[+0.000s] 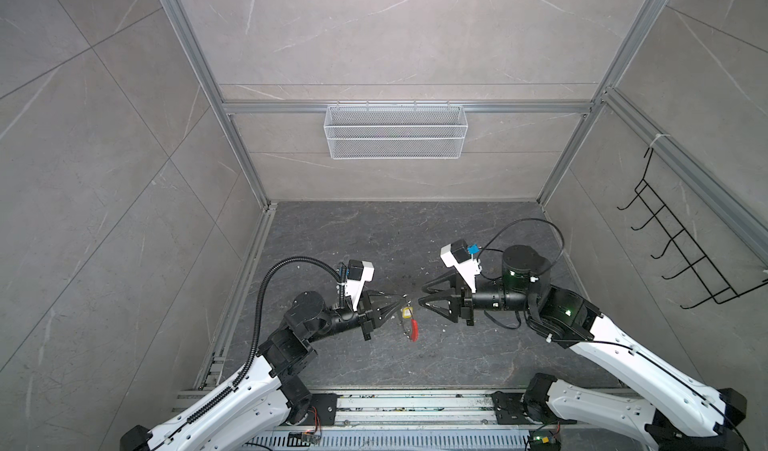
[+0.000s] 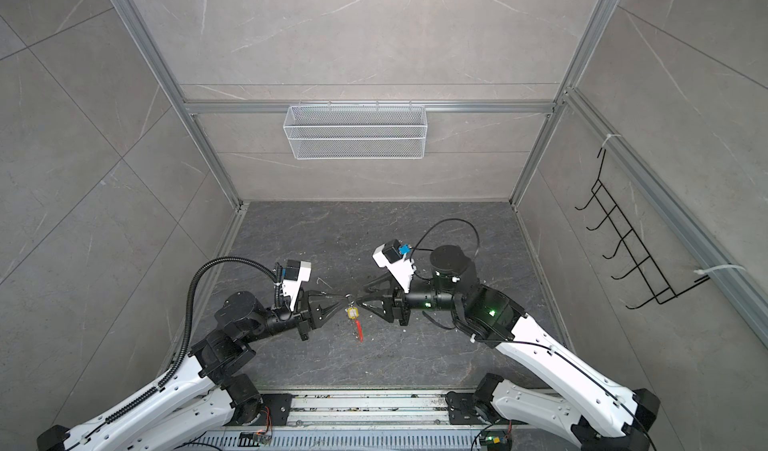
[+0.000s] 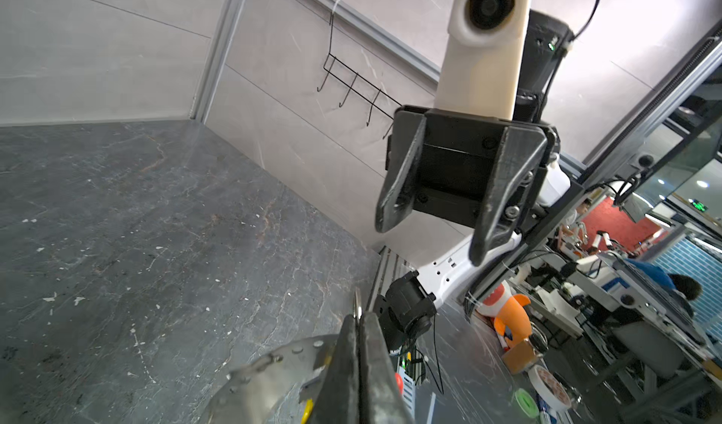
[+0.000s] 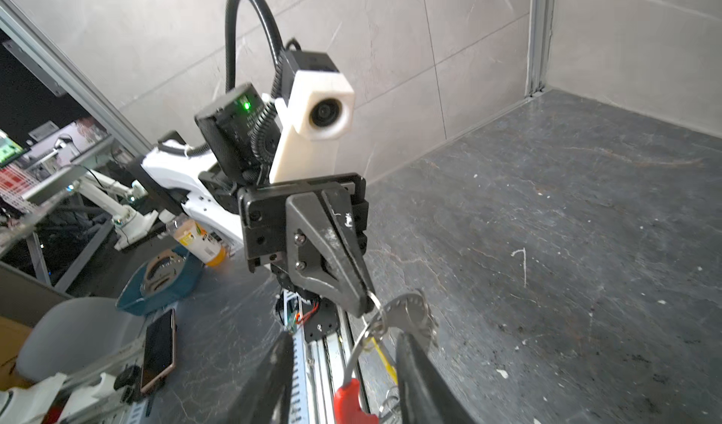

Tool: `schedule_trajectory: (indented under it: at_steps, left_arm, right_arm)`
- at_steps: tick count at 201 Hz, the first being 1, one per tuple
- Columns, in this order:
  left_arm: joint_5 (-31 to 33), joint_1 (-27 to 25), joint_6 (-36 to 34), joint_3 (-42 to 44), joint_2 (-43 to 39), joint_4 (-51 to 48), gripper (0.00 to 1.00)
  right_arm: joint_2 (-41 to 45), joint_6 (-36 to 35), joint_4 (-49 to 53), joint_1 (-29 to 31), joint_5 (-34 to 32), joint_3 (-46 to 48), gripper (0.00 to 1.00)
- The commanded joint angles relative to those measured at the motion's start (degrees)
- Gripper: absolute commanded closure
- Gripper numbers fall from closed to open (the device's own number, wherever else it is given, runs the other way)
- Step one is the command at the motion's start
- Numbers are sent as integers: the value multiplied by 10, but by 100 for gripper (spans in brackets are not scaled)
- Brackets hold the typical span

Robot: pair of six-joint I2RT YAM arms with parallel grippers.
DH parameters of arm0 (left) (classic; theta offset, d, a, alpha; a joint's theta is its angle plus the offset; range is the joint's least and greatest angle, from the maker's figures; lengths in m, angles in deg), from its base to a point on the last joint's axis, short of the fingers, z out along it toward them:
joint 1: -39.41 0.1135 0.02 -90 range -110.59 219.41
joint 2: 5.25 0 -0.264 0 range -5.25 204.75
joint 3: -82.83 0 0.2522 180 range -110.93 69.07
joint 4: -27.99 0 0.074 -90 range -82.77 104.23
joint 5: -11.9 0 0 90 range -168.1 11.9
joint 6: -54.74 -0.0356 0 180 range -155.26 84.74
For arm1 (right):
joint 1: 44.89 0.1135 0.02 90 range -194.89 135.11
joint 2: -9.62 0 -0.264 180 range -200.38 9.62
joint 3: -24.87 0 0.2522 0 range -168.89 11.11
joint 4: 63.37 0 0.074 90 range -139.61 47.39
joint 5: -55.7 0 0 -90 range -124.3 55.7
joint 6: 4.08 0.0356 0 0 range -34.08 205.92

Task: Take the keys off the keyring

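Note:
In both top views my left gripper (image 1: 402, 297) (image 2: 348, 297) is shut on the thin grey keyring (image 4: 371, 326), which hangs below its tips above the dark floor. A key with a yellow tag (image 1: 406, 312) (image 2: 352, 312) and the ring's red sleeve (image 1: 414, 329) (image 2: 358, 330) dangle from it. The right wrist view shows a metal key (image 4: 410, 312) on the ring beside the left fingertips (image 4: 359, 301). My right gripper (image 1: 422, 296) (image 4: 347, 359) is open. Its fingers stand on either side of the hanging ring and red sleeve (image 4: 351, 402) without touching them. In the left wrist view my left gripper (image 3: 357, 318) is pinched on the ring wire.
A white wire basket (image 1: 395, 131) hangs on the back wall. A black hook rack (image 1: 681, 241) is mounted on the right wall. An aluminium rail (image 1: 415, 407) runs along the front between the arm bases. A small white scrap (image 4: 521, 262) lies on the floor.

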Motion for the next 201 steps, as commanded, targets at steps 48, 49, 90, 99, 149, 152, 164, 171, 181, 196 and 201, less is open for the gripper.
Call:
schedule_trajectory:
  at_steps: [48,49,90,99,149,152,164,171,181,196,201]
  left_arm:
    - [61,-2,49,6,6,161,100]
    - [61,-1,49,5,6,162,100]
    - [52,-1,53,0,21,183,100]
    - [52,-1,53,1,22,186,100]
    - [49,-2,53,1,22,190,100]
    - [48,-1,53,1,22,190,100]
    - [49,-1,52,1,22,190,100]
    - [49,-2,52,2,23,190,100]
    - [49,-1,52,3,23,190,100]
    - [50,-1,52,4,23,190,100]
    - [50,-1,52,5,23,189,100]
  right_arm:
    - [-14,116,-236,4,-19,82,56]
    - [-15,117,-238,4,-19,83,56]
    - [-37,153,-297,5,0,94,57]
    - [-41,157,-303,5,2,96,58]
    - [-51,171,-321,5,8,102,69]
    - [-52,172,-323,5,8,102,70]
    - [-52,176,-326,5,8,104,76]
    - [-52,177,-330,5,9,105,79]
    - [-52,178,-330,5,9,106,83]
    - [-50,179,-331,5,10,107,89]
    - [-49,179,-331,5,10,107,90]
